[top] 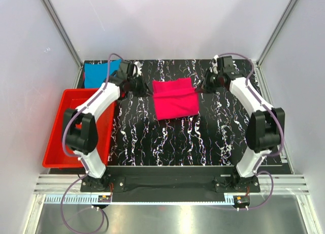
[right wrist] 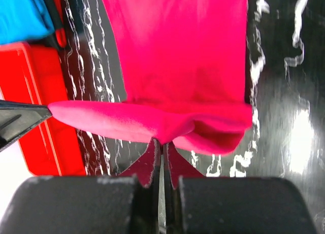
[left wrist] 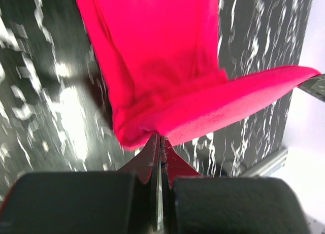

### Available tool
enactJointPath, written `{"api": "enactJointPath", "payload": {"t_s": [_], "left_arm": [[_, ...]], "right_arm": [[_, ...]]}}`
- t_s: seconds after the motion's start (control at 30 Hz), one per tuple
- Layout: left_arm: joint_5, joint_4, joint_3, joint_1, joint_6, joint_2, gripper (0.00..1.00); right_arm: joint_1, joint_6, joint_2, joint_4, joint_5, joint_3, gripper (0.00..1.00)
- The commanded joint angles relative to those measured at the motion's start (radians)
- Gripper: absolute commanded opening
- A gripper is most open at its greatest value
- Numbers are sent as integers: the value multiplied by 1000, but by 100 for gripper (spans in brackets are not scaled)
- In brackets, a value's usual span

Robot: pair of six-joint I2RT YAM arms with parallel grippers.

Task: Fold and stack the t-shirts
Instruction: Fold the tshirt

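The bright magenta-pink cloth t-shirt lies partly folded on the black, white-veined table, to the right of the rigid red plastic tray. Its near edge is raised and stretched between the two arms. The left gripper is clenched on the corner of that edge nearer the tray, and the right gripper is clenched on the corner farther from the tray. Each holds only a thin bite of doubled cloth at its very fingertips. The bright turquoise-blue cloth t-shirt sits just beyond the tray's far end, apart from the pink one.

The main risk is probably the shallow grip. If the arms draw away from each other while carrying the edge, a corner could slip free and the fold would collapse on that side. Uneven travel by the two arms would likely lay the edge down skewed. Lifting too little may drag the lower layer across the table and bunch it.
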Motion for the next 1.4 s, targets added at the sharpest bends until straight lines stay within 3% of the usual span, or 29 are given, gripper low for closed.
{"api": "enactJointPath", "payload": {"t_s": [0.0, 0.23, 0.57, 0.63, 0.8, 0.83, 0.9, 1.0, 1.07, 1.1, 1.17, 1.23, 1.37], "left_arm": [[49, 12, 141, 41, 60, 82, 0], [102, 69, 335, 94, 57, 260, 0], [217, 249, 606, 169, 2, 546, 0], [233, 264, 660, 173, -4, 588, 0], [251, 313, 833, 180, -21, 723, 17], [253, 322, 853, 180, -20, 740, 22], [227, 324, 872, 188, -12, 766, 42], [207, 315, 855, 203, 17, 750, 43], [228, 295, 831, 209, 23, 721, 43], [228, 270, 815, 208, 45, 705, 43], [204, 259, 702, 202, 75, 627, 43], [173, 244, 555, 188, 118, 537, 42], [182, 293, 322, 148, 151, 409, 36]], "right_arm": [[1, -37, 84, 5, 19, 144, 0], [-1, -28, 296, 39, -7, 383, 0], [-19, -2, 520, 210, -29, 532, 0], [-27, 4, 541, 237, -32, 549, 4], [-39, 18, 664, 260, -70, 658, 9], [-41, 18, 685, 264, -53, 681, 24], [-41, 13, 696, 283, -52, 700, 27], [-42, 19, 666, 319, -27, 637, 31], [-42, 25, 621, 320, -1, 599, 45], [-44, 18, 604, 321, 0, 556, 58], [-45, 2, 551, 315, -16, 510, 67], [-45, -14, 509, 300, -70, 441, 69], [-44, -36, 419, 284, -116, 293, 61]]}}
